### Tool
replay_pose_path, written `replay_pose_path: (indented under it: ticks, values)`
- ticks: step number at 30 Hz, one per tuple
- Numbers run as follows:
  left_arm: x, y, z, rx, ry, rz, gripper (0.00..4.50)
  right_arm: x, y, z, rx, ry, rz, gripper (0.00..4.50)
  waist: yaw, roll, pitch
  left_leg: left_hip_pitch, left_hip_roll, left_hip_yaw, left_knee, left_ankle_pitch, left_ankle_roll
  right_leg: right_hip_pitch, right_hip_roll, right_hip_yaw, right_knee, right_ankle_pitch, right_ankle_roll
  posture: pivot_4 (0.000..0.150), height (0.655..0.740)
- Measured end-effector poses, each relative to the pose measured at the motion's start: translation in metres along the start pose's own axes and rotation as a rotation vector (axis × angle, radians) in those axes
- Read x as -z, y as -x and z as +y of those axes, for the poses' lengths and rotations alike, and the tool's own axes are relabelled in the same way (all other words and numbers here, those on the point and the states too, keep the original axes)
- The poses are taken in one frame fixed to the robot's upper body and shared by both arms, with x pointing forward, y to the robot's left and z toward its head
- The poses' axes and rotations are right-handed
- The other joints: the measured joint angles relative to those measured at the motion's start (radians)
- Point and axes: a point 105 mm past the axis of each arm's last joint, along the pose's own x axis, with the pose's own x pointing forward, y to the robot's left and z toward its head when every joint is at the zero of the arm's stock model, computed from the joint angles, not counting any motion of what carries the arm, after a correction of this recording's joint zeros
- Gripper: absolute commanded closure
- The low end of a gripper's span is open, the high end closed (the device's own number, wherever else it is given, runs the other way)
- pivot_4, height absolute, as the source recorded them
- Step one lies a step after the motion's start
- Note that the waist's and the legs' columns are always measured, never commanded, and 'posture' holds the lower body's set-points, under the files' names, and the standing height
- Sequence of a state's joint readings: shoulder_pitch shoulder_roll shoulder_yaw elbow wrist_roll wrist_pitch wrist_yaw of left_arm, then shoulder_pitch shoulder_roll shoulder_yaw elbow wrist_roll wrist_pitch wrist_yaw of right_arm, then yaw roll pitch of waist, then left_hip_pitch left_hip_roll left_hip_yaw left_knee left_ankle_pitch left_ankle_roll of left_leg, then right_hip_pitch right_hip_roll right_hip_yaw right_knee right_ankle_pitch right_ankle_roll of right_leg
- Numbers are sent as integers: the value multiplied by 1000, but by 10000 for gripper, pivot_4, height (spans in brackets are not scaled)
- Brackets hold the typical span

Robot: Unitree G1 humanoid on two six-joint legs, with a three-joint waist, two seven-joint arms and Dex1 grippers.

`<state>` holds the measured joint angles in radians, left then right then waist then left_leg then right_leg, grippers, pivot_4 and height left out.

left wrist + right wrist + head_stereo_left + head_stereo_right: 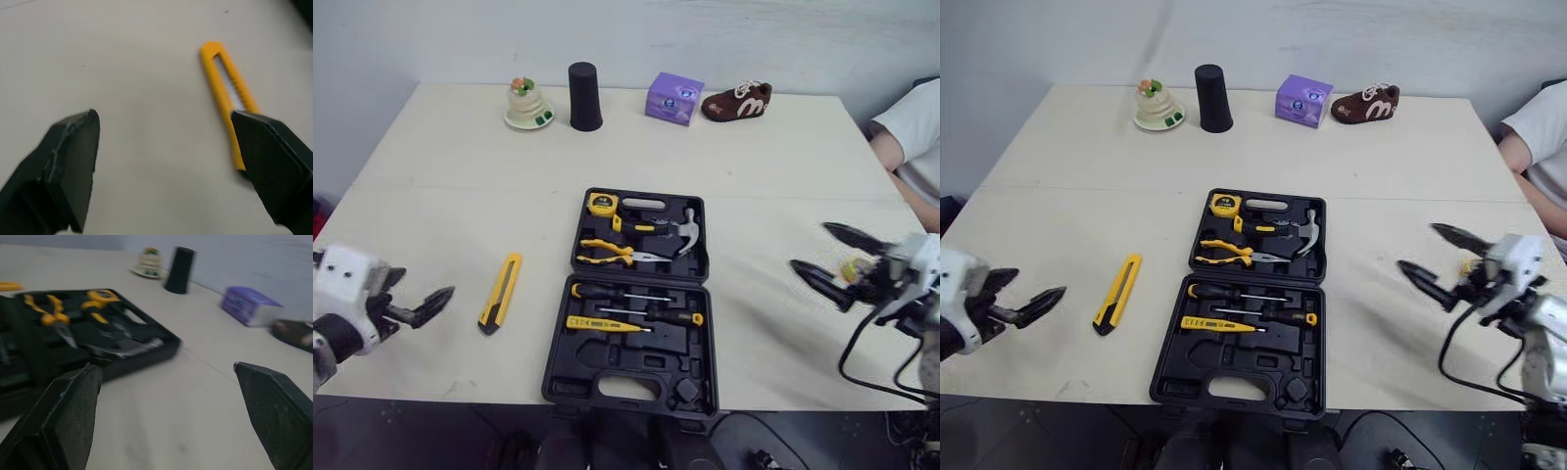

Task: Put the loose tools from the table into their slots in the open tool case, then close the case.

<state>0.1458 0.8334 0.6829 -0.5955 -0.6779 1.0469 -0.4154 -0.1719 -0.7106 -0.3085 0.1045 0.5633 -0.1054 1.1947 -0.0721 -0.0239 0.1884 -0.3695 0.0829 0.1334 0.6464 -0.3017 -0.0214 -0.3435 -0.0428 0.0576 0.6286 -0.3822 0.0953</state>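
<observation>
The open black tool case [636, 294] lies in the middle of the table, holding a tape measure, pliers, a hammer and screwdrivers. A yellow utility knife [500, 292] lies loose on the table to the left of the case. My left gripper [423, 305] hovers open near the table's front left, a short way left of the knife [227, 93]. My right gripper [832, 257] stands open at the right, well clear of the case [93, 338], with nothing between its fingers.
At the back stand a small cake on a plate [528, 102], a black cup [584, 96], a purple box [674, 98] and a brown shoe [737, 101]. A person's arm in a white sleeve [913, 127] shows at the right edge.
</observation>
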Motion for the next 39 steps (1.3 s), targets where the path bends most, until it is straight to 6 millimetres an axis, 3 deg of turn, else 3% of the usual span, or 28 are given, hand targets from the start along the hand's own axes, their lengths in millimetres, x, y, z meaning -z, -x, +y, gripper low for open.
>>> replay_pose_path:
  ticks: [2,7,11,20,30,33,38,39]
  values:
    - [-4,-7,-10,5,70,-5,457,0,-9,11,-69,-6,-10,0,10,0,0,0,0,0,1,0,0,0,0,0,1,0,0,1500,7400]
    - [8,-31,-41,34,130,142,457,-6,-28,32,-250,-28,-46,0,19,0,0,0,0,-1,4,1,-1,0,2,0,3,0,0,1500,7400]
    - [4,-41,-41,-28,108,162,457,-5,-31,35,-266,-28,-62,0,20,-1,0,1,0,-1,4,4,-2,0,2,0,3,0,0,1500,7400]
    - [18,-60,-47,-81,73,250,457,-1,-35,41,-297,-60,-59,0,20,-1,1,1,0,0,4,4,-3,-1,3,1,4,0,0,1500,7400]
    - [27,-72,-46,-89,80,261,457,-14,-44,45,-283,-40,-95,0,27,-1,0,3,-1,-1,5,7,-3,0,1,1,9,0,0,1500,7400]
    - [30,-75,-49,-79,94,250,8226,-15,-45,45,-272,-36,-95,0,34,0,0,4,-2,-1,5,7,-3,0,1,1,10,0,0,1500,7400]
    - [33,-78,-49,-68,106,221,30085,-19,-48,45,-268,-30,-94,0,38,1,-1,7,-2,-1,3,8,-3,2,1,1,11,0,-1,1500,7400]
    - [33,-79,-49,-66,103,221,32656,-19,-48,45,-267,-30,-93,0,38,1,-1,9,-2,-1,2,8,-3,3,1,1,11,0,-1,1500,7400]
